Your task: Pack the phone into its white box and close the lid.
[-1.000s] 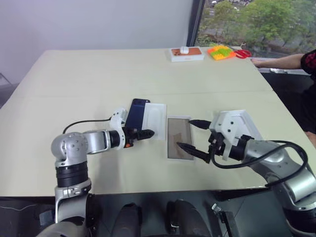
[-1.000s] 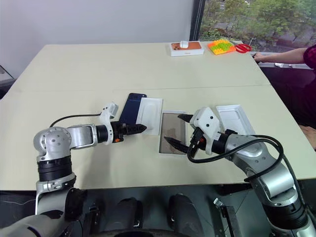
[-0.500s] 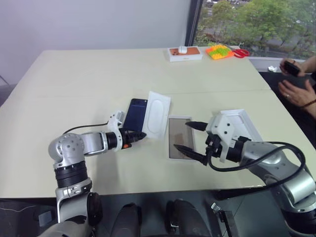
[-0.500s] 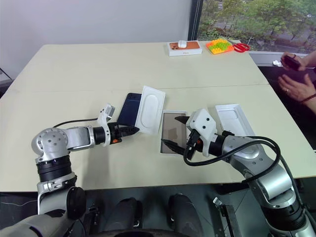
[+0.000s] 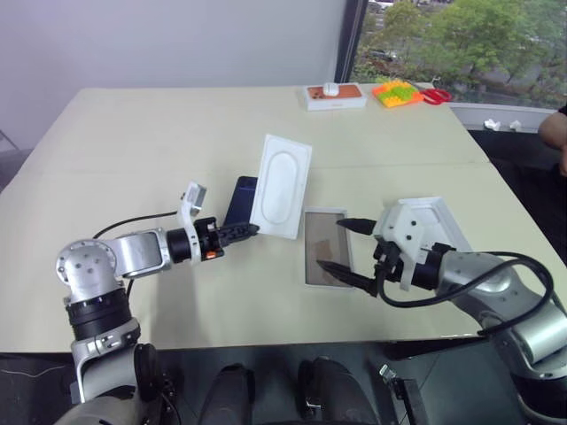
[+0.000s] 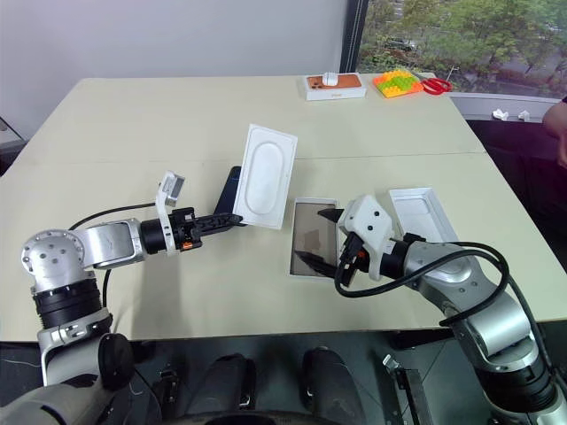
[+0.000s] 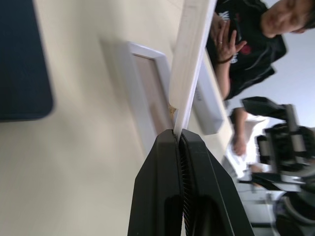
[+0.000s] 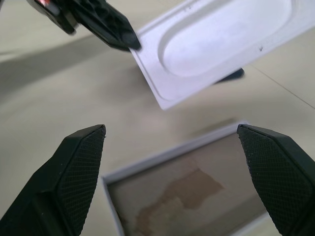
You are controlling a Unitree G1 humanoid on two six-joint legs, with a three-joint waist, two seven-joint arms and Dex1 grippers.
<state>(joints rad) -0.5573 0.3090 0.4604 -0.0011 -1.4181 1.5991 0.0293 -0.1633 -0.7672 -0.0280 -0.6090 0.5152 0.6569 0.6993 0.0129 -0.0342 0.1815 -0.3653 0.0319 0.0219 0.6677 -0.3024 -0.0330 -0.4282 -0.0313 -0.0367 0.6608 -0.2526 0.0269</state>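
The left gripper (image 5: 251, 229) pinches the near corner of the thin white insert (image 5: 281, 187) and holds it up, tilted. The phone (image 5: 239, 201) lies flat on the table (image 5: 133, 150) just behind it. To its right sits the white box (image 5: 324, 258), with the right gripper (image 5: 347, 250) spread wide over it, grasping nothing. The lid (image 6: 422, 215) lies farther right.

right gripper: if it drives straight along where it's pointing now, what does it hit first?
Probably the held-up white insert or the left gripper's fingertips: the right gripper hangs open over the white box, pointing mostly level to the left, so it would pass above the box. A steeper path could reach the tray's tan floor; depth is unclear.
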